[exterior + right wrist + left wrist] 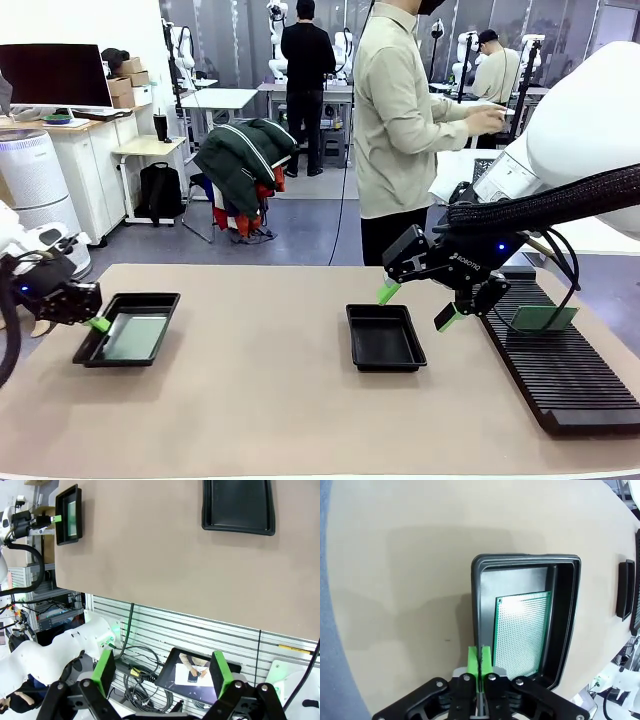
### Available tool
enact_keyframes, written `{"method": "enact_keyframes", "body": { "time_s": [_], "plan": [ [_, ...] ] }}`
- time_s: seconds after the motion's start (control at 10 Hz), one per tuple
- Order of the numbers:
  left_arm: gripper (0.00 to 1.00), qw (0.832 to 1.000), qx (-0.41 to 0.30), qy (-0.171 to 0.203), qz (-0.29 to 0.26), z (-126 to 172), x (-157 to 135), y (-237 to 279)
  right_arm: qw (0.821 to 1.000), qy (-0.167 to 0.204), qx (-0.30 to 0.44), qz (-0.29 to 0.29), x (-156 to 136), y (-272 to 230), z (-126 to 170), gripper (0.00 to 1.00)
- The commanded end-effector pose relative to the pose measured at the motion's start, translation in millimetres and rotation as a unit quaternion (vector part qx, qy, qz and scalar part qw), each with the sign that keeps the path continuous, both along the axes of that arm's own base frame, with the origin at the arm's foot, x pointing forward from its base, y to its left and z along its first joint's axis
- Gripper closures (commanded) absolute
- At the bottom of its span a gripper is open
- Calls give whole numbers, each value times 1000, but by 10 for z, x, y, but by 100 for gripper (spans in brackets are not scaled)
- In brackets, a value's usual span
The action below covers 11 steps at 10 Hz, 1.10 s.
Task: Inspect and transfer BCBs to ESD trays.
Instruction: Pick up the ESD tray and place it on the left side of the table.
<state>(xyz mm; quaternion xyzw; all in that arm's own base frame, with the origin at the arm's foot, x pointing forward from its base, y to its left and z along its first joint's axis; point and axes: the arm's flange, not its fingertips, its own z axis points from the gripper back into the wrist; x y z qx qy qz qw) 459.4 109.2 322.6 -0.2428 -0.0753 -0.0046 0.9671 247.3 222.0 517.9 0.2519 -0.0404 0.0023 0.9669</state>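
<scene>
A pale silvery-green BCB [522, 630] lies flat in the left ESD tray [158, 299] near the table's left edge. My left gripper [97, 323] holds that tray's left rim, its green pads [474, 658] pressed shut on it. The second ESD tray [384, 360] sits bare at mid-table. High above the table my right gripper [417, 304] hangs open and holds nothing. Another green BCB [543, 318] stands upright in the ribbed rack. From the right wrist view the bare tray [239, 505] and the loaded tray [60, 515] both lie far below.
A long black slotted rack [560, 370] runs along the table's right side. A person [400, 130] stands beyond the far edge, turned toward another bench. Bare tan tabletop [260, 380] spreads between the two trays.
</scene>
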Motion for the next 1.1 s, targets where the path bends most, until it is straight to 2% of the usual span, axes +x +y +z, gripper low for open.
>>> {"method": "enact_keyframes", "body": {
  "time_s": [0.0, 0.8, 1.0],
  "plan": [
    [97, 1000, -1, -3, -10, -31, 0, 142, 1000, -8, 3, 4, 61, 10, -30, 0],
    [97, 999, 30, -3, 18, -187, -72, 107, 1000, -8, 3, 4, 61, 10, -30, 0],
    [97, 1000, 13, 4, 12, -177, -16, 154, 1000, -8, 3, 4, 61, 10, -30, 0]
  ]
}}
